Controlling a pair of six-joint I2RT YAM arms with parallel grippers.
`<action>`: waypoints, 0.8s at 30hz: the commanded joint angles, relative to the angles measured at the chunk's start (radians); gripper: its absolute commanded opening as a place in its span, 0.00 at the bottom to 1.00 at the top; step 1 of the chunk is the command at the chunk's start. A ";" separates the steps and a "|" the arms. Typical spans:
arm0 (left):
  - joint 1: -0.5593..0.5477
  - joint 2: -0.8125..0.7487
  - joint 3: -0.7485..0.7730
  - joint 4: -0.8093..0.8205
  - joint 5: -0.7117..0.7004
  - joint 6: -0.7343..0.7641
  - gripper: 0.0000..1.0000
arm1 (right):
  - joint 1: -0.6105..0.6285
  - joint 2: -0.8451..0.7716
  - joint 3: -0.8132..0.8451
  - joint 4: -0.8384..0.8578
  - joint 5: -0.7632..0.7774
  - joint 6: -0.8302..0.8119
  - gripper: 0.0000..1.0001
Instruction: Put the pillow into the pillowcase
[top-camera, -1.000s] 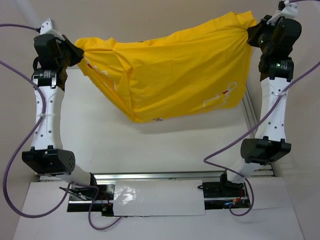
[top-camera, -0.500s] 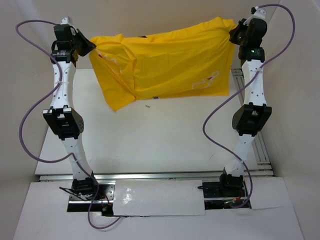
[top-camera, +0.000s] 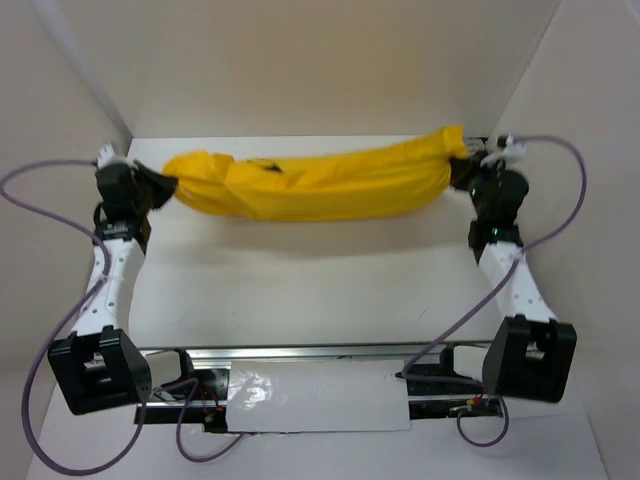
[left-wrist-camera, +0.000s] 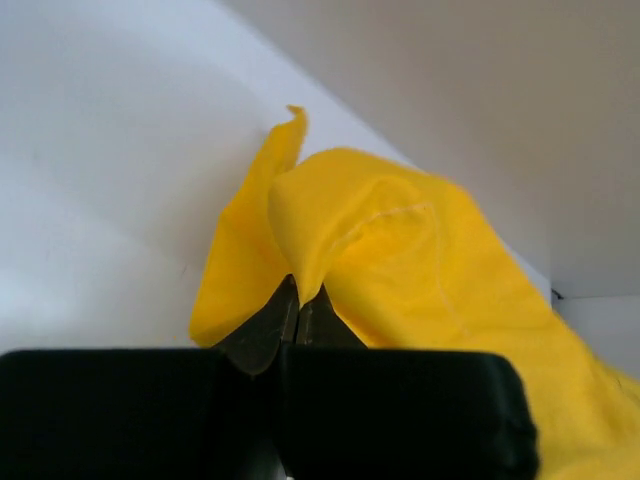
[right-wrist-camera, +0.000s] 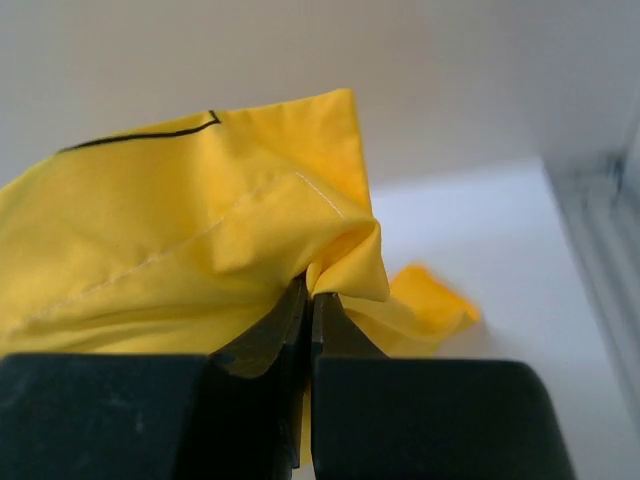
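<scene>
1. As it lies strung between the two arms, the pillowcase forms one long yellow roll across the far part of the table, its long axis running left to right.
2. At the roll's left end, the left gripper has its jaws pinched tight on a bunched corner of cloth. The whole case extends away to its right.
3. At the right end, the right gripper is clamped the same way on a gathered corner. The case extends to its left.
4. Of the pillow, no white surface shows in any view. The roll's plumpness is only air in the thin cloth; the case is empty.
5. Neither arm is nearer: each holds its own end, and the middle lies about equally far from both.
6. The middle hangs well above the table.
7. Judgement: the coming move turns on that left-to-right line.
</scene>
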 joint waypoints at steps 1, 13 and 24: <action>0.006 -0.055 -0.357 0.087 -0.074 -0.131 0.00 | -0.016 -0.144 -0.397 0.191 0.040 0.082 0.00; 0.006 -0.291 -0.201 -0.661 -0.433 -0.317 1.00 | -0.004 -0.665 -0.469 -0.480 0.606 0.386 1.00; -0.092 -0.289 -0.240 -0.485 -0.108 -0.050 0.96 | 0.054 -0.305 -0.240 -0.544 0.217 0.174 1.00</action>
